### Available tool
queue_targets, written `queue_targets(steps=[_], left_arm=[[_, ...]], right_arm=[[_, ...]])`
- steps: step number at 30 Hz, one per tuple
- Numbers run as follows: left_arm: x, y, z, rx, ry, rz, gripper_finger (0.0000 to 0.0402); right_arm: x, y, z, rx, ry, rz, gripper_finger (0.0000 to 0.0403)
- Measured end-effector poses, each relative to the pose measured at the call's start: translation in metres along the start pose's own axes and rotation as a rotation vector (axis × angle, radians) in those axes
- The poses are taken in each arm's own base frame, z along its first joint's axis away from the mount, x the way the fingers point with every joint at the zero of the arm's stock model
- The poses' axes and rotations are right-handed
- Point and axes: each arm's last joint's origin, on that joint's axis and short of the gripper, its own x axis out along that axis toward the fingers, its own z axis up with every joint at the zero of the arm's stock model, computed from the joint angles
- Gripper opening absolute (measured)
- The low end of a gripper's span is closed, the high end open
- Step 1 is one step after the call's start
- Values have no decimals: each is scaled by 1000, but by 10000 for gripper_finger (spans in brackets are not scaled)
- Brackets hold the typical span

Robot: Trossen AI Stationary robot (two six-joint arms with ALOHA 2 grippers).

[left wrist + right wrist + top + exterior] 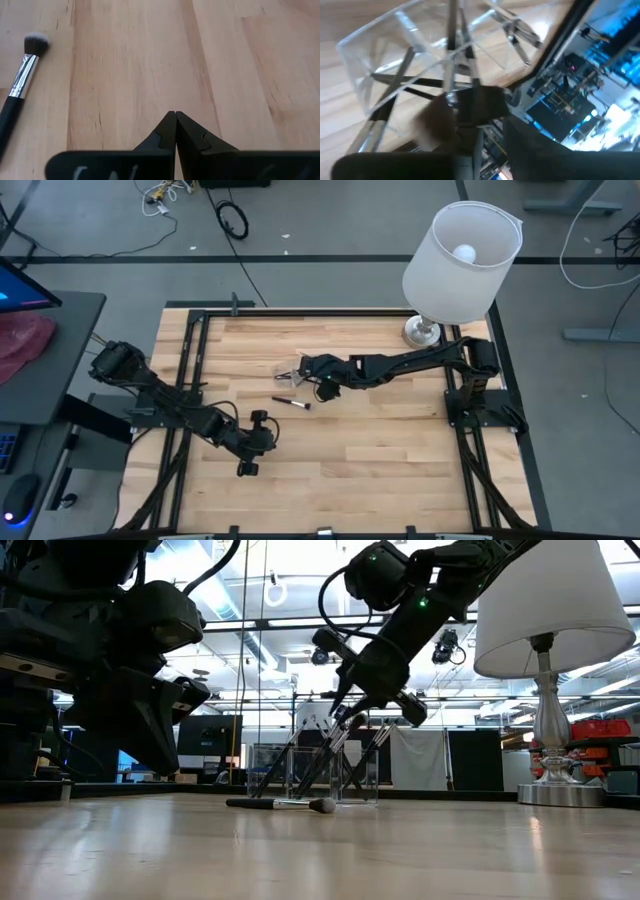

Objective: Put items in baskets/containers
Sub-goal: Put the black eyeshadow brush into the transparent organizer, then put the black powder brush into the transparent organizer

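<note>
A clear plastic container stands on the table's middle, and several dark-handled brushes lean in it with their silver ferrules up. It also shows in the high view and the right wrist view. My right gripper hovers just above it, shut on one brush. Another brush lies flat on the wood near the container, also seen in the low view and the left wrist view. My left gripper is shut and waits over the table, left of its middle. My right gripper pinches a brush by its upper end between the two fingers, coming from above and slanting down from the table's right. The brush hangs tilted below the fingers, and its lower end reaches down inside the clear container among the other brushes.
A white-shaded lamp on a metal base stands at the table's far right corner, close behind my right arm. Bare wood lies between the two arms and along the near edge. A black frame borders the table.
</note>
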Motion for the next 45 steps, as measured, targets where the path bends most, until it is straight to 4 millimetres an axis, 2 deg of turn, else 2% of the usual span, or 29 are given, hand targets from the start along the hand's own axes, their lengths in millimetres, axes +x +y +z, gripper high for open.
queue_targets(steps=[5, 10, 12, 16, 19, 22, 25, 30, 35, 37, 40, 45], left_arm=[[0, 0, 0, 0, 0, 0, 9], [0, 0, 0, -1, 0, 0, 9], [0, 0, 0, -1, 0, 0, 9], [0, 1, 0, -34, -15, 47, 9], [0, 3, 0, -40, -24, 87, 9], [0, 3, 0, -32, -22, 87, 10], [0, 3, 0, -29, -22, 88, 21], [2, 11, 2, -47, -20, 117, 70], [6, 26, 6, -35, -19, 185, 124], [7, 33, 7, -27, -17, 214, 139], [9, 43, 8, -13, -10, 258, 156], [12, 60, 9, -36, 19, 275, 169]], right_arm=[[0, -3, -1, 124, 8, -31, 106], [-4, -9, 1, 378, 111, -77, 135], [-8, -12, 5, 506, 199, -99, 143], [-22, -12, 16, 699, 504, -149, 156], [-37, -9, 30, 725, 694, -190, 161], [-51, -7, 49, 713, 744, -227, 161], [-63, -6, 70, 786, 622, -252, 162], [-78, -1, 102, 1041, 271, -171, 162], [-82, -1, 124, 1406, -234, 201, 162], [-77, -3, 130, 1515, -351, 254, 162], [-66, 0, 136, 1610, -455, 162, 162], [-31, 27, 142, 1680, -518, 76, 162]])
